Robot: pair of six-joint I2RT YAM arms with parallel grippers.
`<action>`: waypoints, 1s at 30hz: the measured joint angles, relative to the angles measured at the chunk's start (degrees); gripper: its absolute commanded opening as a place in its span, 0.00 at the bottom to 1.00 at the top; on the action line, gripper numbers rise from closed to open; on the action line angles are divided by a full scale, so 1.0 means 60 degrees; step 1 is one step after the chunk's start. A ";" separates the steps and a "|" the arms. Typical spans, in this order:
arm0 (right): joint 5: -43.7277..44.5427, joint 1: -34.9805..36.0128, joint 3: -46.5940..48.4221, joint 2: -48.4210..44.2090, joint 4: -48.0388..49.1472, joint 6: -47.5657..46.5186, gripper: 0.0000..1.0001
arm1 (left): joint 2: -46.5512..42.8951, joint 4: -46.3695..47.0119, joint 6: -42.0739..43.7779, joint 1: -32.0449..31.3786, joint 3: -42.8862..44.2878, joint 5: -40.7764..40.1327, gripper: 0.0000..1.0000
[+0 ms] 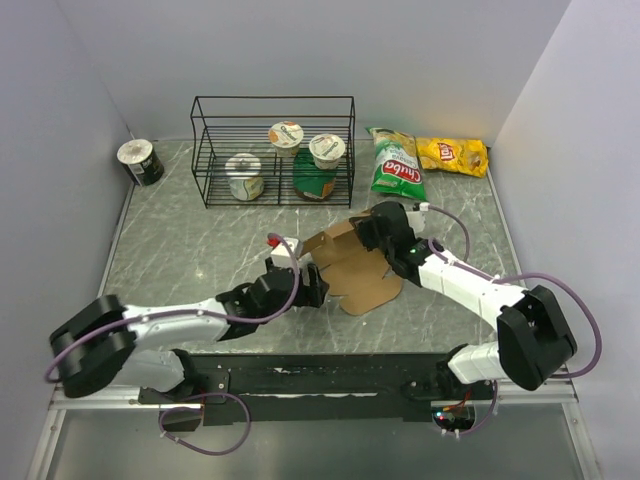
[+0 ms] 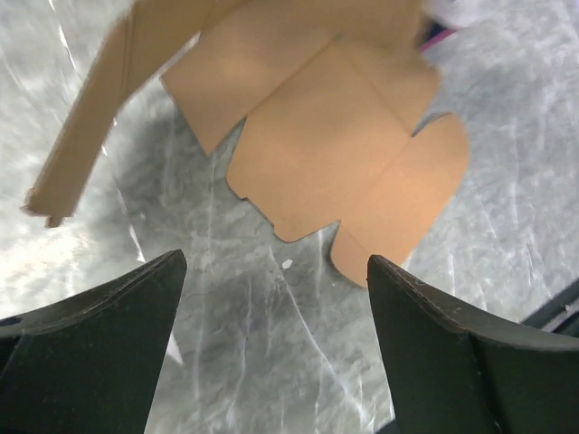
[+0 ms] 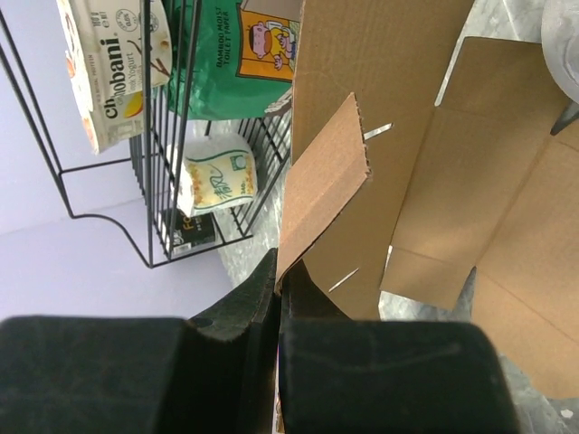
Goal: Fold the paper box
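From above, the flat, brown cardboard paper box [image 1: 362, 280] lies part-unfolded on the grey marbled table [image 1: 180, 250], in the middle between the two arms, with its far flaps lifted. The left gripper [image 1: 316, 291] sits just beside its near-left edge, and the right gripper [image 1: 366, 232] meets its far raised part. Behind stand a black wire rack [image 1: 272, 150] with yogurt cups [image 1: 286, 137], a green snack bag [image 1: 396, 165] and a yellow snack bag [image 1: 452, 155]. In the left wrist view, the left gripper [image 2: 276, 260] hangs with its jaws wide apart and nothing between them, above bare table near the paper box [image 2: 348, 154]. In the right wrist view, the right gripper [image 3: 280, 276] has its jaws pressed together, pinching an upright flap of the paper box [image 3: 452, 181], with the black wire rack [image 3: 154, 181] beyond.
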 measured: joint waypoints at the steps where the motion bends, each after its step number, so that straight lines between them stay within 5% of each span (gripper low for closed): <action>1: 0.0004 0.0000 -0.0025 -0.0047 -0.0004 0.0007 0.00 | 0.0313 0.0135 -0.0171 0.0062 0.0026 0.0062 0.84; 17: 0.0066 0.0000 -0.0481 -0.0291 -0.0047 0.0222 0.00 | 0.3799 0.2685 -0.1625 0.1122 0.0852 -0.0025 0.64; 30: 0.0058 -0.0004 -0.0481 -0.0291 -0.0044 0.0215 0.00 | 0.5359 0.2022 -0.1902 0.1133 0.2368 -0.1184 0.59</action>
